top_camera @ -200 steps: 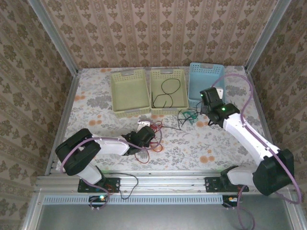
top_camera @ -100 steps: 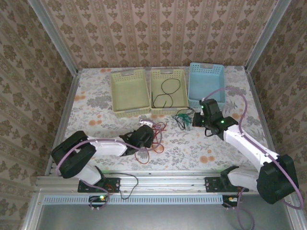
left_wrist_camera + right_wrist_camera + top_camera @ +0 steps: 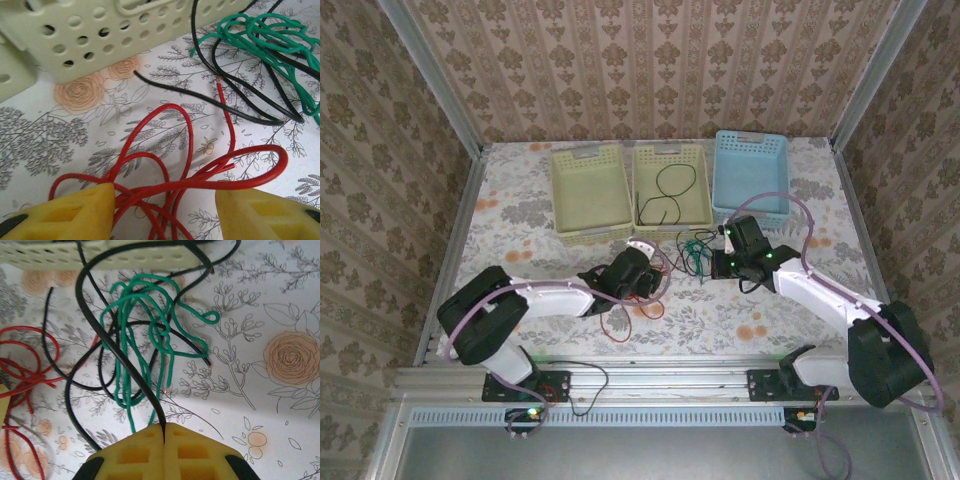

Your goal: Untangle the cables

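Top external view: the cables (image 3: 696, 252) lie in a loose heap on the desk (image 3: 520, 235), just in front of the middle basket (image 3: 670, 149) and between the 2 tools. The red cable (image 3: 167, 106) is to the left. The green cable (image 3: 161, 335) and black cable (image 3: 107, 344) are to the right, and the 3 overlap where they meet.

Left tool (image 3: 164, 192): fingers part-way apart, red loops lying between them on the desk, nothing clamped. Judgement: it straddles the red bundle so that a close would pin it (an anchor while the other colours are drawn off).

Right tool (image 3: 164, 432): fingers pressed together, a thick run of the black cable pinched in the seam. The strand runs from the seam across the green knot toward the basket wall. Judgement: held there because the black threads the green clump, and pulling it is the way to part the 2.

Left wrist view: a bare red end sits close to a black strand, apart from the green.

1 separate black strand (image 3: 670, 197) lies inside the middle basket (likely sorted). Judgement: early-to-middle of the task. Red looks nearly free; green and black are not.

Risk: a hard pull may tighten the green knot or drag the whole clump.
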You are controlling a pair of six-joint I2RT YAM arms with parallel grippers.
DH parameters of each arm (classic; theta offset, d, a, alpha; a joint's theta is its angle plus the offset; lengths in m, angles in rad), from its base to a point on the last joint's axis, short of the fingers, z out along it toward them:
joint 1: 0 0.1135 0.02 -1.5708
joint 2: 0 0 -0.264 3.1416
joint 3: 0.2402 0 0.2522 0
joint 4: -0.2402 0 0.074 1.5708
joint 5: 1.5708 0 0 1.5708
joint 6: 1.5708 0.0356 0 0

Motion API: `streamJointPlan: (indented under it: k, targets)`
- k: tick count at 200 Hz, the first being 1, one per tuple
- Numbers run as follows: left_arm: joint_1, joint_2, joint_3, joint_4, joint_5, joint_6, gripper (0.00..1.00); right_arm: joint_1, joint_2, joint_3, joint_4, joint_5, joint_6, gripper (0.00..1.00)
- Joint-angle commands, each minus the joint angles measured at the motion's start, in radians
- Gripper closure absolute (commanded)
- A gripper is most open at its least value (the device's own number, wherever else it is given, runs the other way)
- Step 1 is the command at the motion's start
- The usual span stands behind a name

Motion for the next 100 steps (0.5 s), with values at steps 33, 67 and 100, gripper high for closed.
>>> streamJointPlan:
  k: [33,67,100]
  targets:
    - [-0.017,0.046,0.064,0.029,0.047,0.045,0.44,0.002,0.053,0.034,-0.019,-0.003,-0.02,0.81]
    - [-0.02,0.045,0.07,0.03,0.058,0.05,0.43,0.002,0.097,0.04,0.025,0.009,-0.002,0.69]
    - [-0.017,0.012,0.065,0.038,0.064,0.035,0.42,0.0,0.143,0.051,0.027,0.032,0.013,0.84]
